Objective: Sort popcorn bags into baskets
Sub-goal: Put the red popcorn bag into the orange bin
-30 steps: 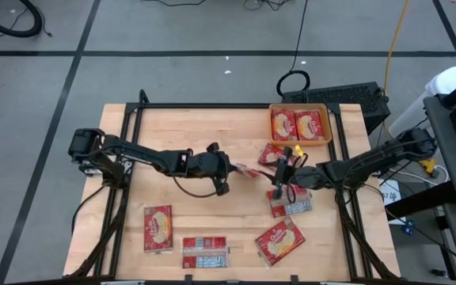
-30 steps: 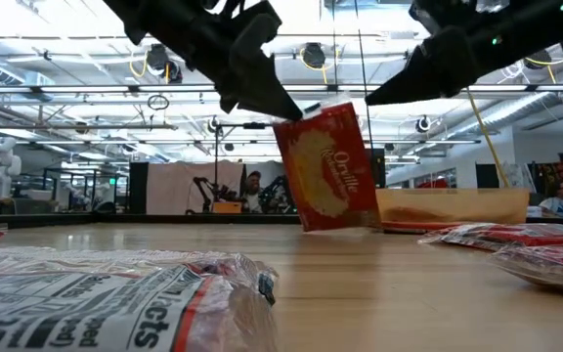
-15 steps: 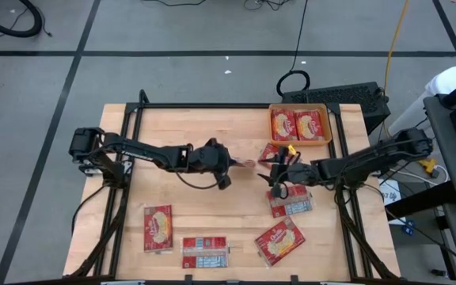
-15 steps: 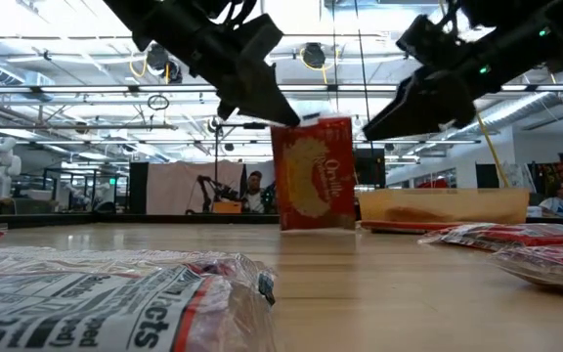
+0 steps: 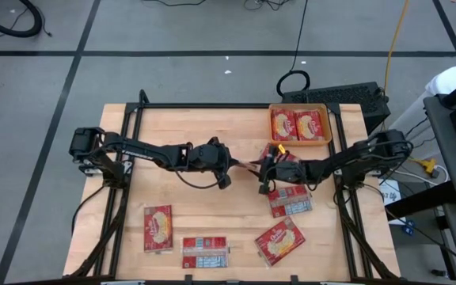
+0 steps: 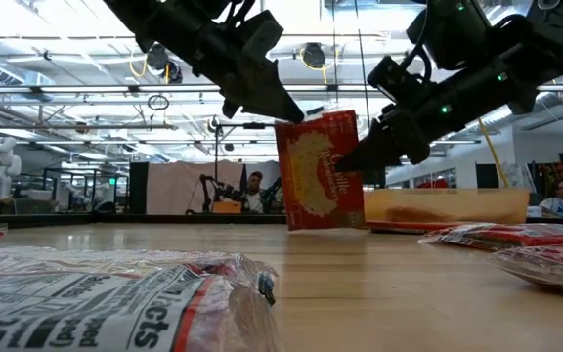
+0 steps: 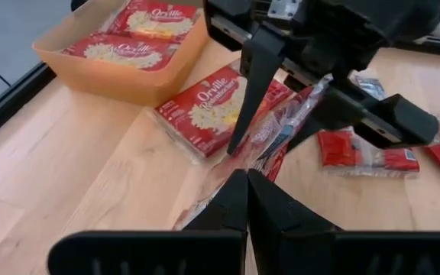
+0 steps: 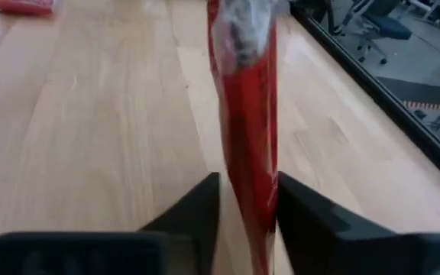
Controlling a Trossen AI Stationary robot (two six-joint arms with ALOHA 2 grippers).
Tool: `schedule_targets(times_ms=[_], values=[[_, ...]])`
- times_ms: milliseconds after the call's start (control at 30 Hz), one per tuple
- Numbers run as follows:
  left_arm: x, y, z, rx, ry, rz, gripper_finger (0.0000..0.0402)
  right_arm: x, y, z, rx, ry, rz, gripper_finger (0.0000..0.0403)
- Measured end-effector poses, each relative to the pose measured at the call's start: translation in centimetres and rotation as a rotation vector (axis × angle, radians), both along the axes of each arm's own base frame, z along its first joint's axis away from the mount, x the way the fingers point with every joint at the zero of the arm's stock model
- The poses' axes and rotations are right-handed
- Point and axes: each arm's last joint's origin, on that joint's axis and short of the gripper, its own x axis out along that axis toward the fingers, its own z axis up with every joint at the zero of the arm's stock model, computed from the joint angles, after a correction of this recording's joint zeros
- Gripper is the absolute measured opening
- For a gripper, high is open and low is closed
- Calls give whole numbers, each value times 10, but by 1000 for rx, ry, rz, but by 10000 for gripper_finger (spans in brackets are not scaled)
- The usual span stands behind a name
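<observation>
A basket (image 5: 298, 142) is set at the bench's (image 5: 196, 206) far right corner, with two popcorn bags (image 5: 297, 124) laid side by side in it. One bag (image 6: 319, 171) is held upright above mid-bench between the left pincer (image 6: 283, 111) and right pincer (image 6: 345, 159). Further bags (image 5: 280, 241) are spread along the near edge.

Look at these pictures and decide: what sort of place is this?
Probably a robotics lab or workshop hall. The pale wooden table stands on a grey floor marked with dark tape lines, a high ceiling of exposed beams with round lights stretches behind, and a white humanoid robot stands in the far room.
</observation>
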Motion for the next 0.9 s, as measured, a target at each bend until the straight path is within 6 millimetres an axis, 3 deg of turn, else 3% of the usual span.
schedule_targets(times_ms=[133,200,400,667,900], values=[[1,0,1,26,-4,-14,4,-1,0,2,13,-11,13,29],[1,0,2,44,-8,-22,12,-1,0,5,25,-25,8,11],[2,0,5,61,-40,-28,80,-12,-2,21,67,-34,-20,16],[1,4,5,98,-39,124,188,-46,-15,55,124,-3,-126,8],[0,2,4,101,-25,147,219,-67,-41,119,115,123,-258,7]])
